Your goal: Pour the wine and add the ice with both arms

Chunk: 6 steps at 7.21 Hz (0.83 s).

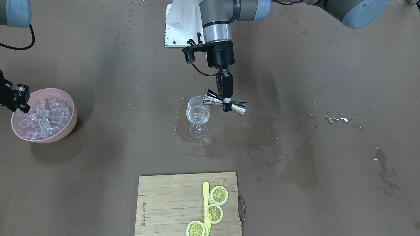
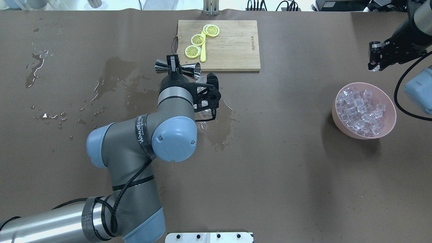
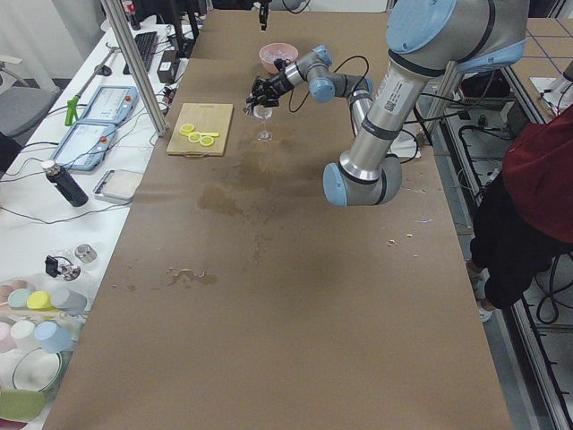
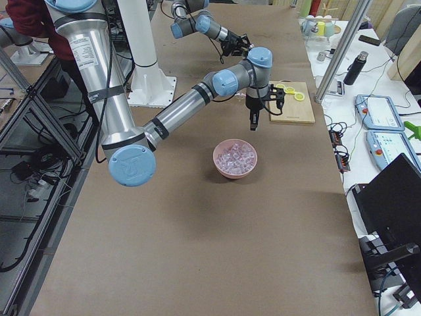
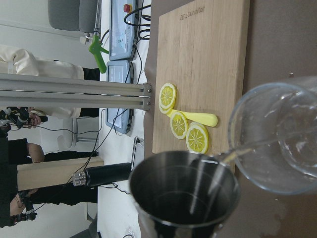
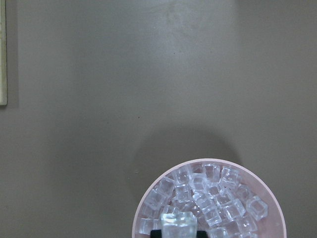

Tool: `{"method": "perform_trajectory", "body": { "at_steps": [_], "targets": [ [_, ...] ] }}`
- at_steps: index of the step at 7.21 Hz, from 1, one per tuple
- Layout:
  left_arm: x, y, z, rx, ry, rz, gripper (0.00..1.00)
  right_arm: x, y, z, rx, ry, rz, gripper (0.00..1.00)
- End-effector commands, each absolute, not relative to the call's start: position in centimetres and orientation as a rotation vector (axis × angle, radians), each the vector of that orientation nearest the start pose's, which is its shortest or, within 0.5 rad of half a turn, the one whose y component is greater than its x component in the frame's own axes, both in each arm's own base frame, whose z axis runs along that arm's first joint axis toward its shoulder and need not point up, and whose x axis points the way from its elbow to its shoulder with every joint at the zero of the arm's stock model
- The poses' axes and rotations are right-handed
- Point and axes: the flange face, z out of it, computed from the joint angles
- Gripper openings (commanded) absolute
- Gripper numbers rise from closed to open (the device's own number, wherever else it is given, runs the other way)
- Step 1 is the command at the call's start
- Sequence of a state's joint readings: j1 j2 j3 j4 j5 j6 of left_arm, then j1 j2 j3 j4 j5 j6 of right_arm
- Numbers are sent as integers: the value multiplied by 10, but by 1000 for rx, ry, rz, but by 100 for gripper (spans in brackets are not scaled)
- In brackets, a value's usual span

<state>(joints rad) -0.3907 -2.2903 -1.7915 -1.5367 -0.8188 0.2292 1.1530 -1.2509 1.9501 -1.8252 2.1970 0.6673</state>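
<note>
My left gripper [image 1: 226,104] is shut on the waist of a steel jigger [image 1: 239,107] and holds it tipped on its side over a clear wine glass [image 1: 198,114]. In the left wrist view a thin clear stream of wine [image 5: 257,144] runs from the jigger [image 5: 183,193] into the glass [image 5: 282,134]. My right gripper [image 1: 18,109] hangs over the edge of a pink bowl [image 1: 73,114] full of ice [image 1: 46,114]. It is shut on one ice cube [image 6: 177,220], held above the bowl [image 6: 143,203].
A bamboo cutting board [image 1: 170,203] with lemon slices [image 1: 218,195] and a yellow tool [image 1: 206,193] lies on the operators' side of the glass. Wet patches [image 1: 262,141] and droplets spread over the brown table around the glass. The white base plate [image 1: 180,26] is behind it.
</note>
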Motion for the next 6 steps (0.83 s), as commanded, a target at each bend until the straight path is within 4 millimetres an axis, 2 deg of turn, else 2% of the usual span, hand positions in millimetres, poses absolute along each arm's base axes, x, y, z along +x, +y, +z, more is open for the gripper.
{"method": "perform_trajectory", "body": {
  "at_steps": [1, 3, 5, 6],
  "targets": [
    [504, -428, 118, 1133, -320, 971, 0, -161, -545, 321, 47, -762, 96, 13],
    [504, -428, 115, 1132, -354, 1005, 0, -165, -548, 303, 35, -790, 99, 13],
    [505, -430, 116, 1123, -408, 1054, 0, -166, -549, 294, 35, -811, 91, 13],
    [503, -430, 109, 1130, -429, 1064, 0, -168, -550, 284, 28, -821, 90, 13]
  ]
}}
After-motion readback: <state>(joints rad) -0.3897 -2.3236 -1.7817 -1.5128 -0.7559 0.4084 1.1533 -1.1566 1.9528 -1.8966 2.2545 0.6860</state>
